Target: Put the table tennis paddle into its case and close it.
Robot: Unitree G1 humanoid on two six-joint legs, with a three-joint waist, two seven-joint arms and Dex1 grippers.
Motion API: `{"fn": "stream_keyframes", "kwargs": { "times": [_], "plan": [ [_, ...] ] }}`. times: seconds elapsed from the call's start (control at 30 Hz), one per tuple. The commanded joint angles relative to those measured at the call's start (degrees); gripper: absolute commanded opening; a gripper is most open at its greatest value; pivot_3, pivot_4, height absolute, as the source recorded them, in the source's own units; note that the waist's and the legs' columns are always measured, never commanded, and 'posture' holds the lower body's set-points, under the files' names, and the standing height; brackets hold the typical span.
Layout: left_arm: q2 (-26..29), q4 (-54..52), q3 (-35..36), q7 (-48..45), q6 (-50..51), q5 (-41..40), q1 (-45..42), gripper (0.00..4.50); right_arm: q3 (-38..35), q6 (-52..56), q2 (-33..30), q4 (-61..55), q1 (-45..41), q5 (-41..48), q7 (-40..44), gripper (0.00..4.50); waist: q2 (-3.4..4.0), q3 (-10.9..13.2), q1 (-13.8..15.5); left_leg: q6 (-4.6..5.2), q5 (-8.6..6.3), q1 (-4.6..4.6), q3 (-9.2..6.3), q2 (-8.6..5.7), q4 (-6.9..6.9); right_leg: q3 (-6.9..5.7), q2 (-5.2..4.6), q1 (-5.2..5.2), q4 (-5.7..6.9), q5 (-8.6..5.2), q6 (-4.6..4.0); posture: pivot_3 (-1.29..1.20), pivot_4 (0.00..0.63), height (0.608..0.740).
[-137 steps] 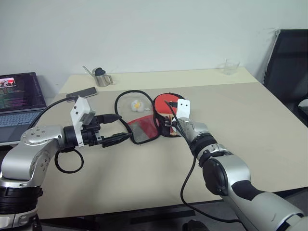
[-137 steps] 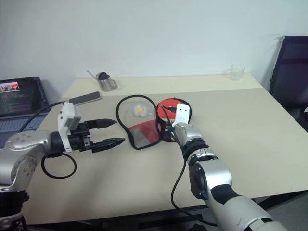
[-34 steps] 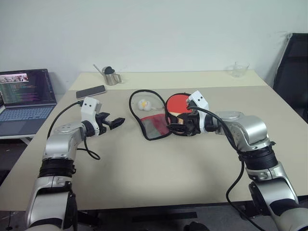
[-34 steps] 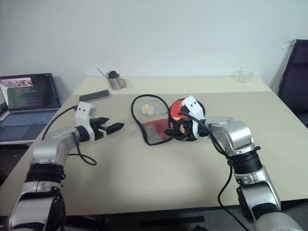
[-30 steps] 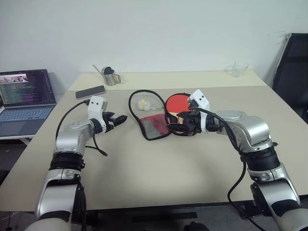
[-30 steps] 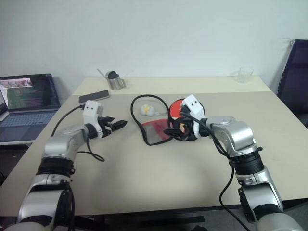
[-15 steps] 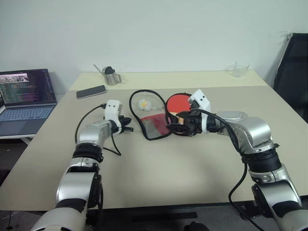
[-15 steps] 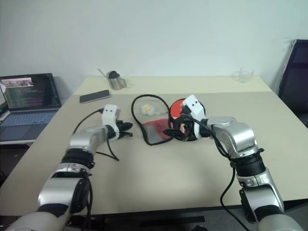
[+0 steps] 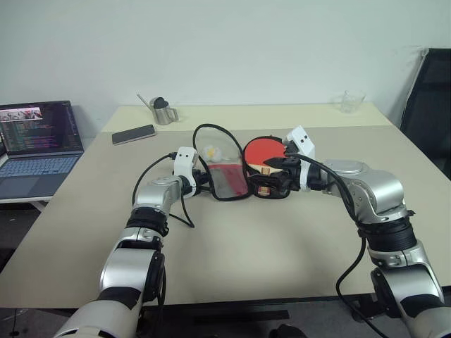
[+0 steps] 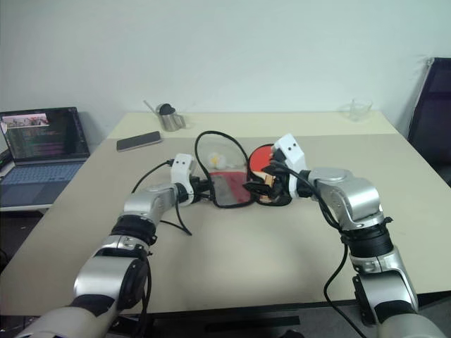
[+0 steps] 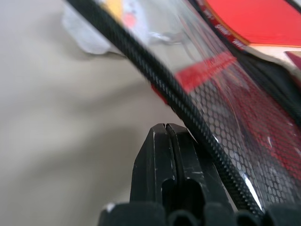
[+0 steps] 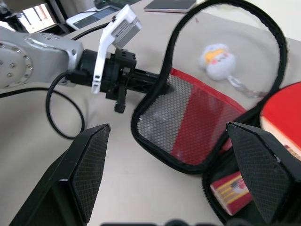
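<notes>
The case (image 9: 229,176) lies open near the middle of the desk (image 9: 282,239), somewhat toward its far edge, with its mesh-and-red flap (image 12: 197,127) raised so that the black zip rim arches up over the desk top. The table tennis paddle (image 9: 262,151) sits in the right half of the case, red face up, its striped wooden handle (image 12: 231,192) pointing toward the near edge and lying inside the black fabric shell. The left gripper (image 9: 206,181) reaches in from the left side of the desk; its two black fingers (image 11: 164,155) are pressed together, tips right at the left rim of the raised flap (whether they pinch the rim itself or merely touch it cannot be told, since the zip edge crosses just in front of them). The right gripper (image 9: 271,176) is over the paddle's handle end of the case, jaws spread wide, one finger (image 12: 89,165) to each side of the open pouch; whether they touch it cannot be told. A small white plush keychain (image 12: 215,59) lies on the desk behind the flap, seen through the loop of the rim. Toward the far left corner are a phone (image 9: 133,134) and a metal cup (image 9: 163,111); a clear glass (image 9: 351,101) stands near the far right corner. A laptop (image 9: 39,137) sits off the left edge.
</notes>
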Motion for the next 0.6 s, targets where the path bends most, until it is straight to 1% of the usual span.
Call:
{"fn": "stream_keyframes", "kwargs": {
  "times": [0.03, 0.17, 0.27, 0.43, 0.53, 0.6],
  "plan": [
    [-1.57, -5.00, 1.33, -1.55, -1.26, -2.21, -2.24, 0.05, -3.95, -2.75, -1.80, 0.31, -2.42, -0.38, -1.28, 4.36, -0.01, 0.00, 0.05, 0.00, 0.00, -0.02, 0.00, 0.00, 0.00, 0.00, -0.01, 0.00, 0.00, 0.00, 0.00, 0.00, 0.150, 0.740],
    [-4.93, -7.64, 2.26, 0.03, -1.20, -3.76, -3.84, 0.05, -5.69, -4.55, -2.89, 2.77, -3.56, -1.19, -2.79, 4.36, -0.01, 0.01, 0.11, 0.00, 0.00, -0.03, -0.01, 0.00, 0.01, 0.01, -0.02, 0.00, -0.02, 0.00, 0.00, 0.00, 0.150, 0.740],
    [-8.46, -8.76, 2.12, 2.02, -2.34, -3.96, -5.16, 0.05, -7.05, -5.65, -3.73, 3.92, -4.31, -1.49, -3.74, 4.36, -0.02, 0.01, 0.14, 0.00, 0.00, -0.02, 0.00, 0.00, 0.01, 0.02, -0.02, 0.02, -0.02, 0.00, 0.00, 0.00, 0.150, 0.740],
    [-13.21, -4.65, 2.68, 9.22, -6.64, -2.36, -8.19, 0.05, -9.50, -6.79, -5.77, 5.55, -5.61, -1.65, -4.87, 4.36, -0.02, 0.01, 0.11, 0.00, 0.00, -0.02, 0.06, 0.00, 0.01, 0.03, -0.04, 0.02, -0.03, 0.00, 0.00, 0.00, 0.150, 0.740],
    [-15.81, -1.49, 1.32, 13.78, -8.56, -0.17, -8.64, 0.05, -10.73, -6.82, -6.93, 5.95, -5.90, -1.55, -5.22, 4.36, -0.02, 0.01, 0.07, 0.00, 0.00, 0.00, 0.13, 0.01, -0.01, 0.03, -0.04, 0.02, -0.02, 0.00, 0.00, 0.00, 0.150, 0.740],
    [-17.74, 0.37, 0.68, 15.00, -9.96, 0.64, -8.15, 0.05, -11.18, -6.53, -7.24, 5.50, -5.72, -1.61, -5.52, 4.36, -0.02, 0.01, 0.14, 0.00, 0.00, 0.02, 0.16, 0.01, -0.01, 0.03, -0.03, 0.02, -0.02, 0.00, 0.01, 0.00, 0.150, 0.740]
  ]
}}
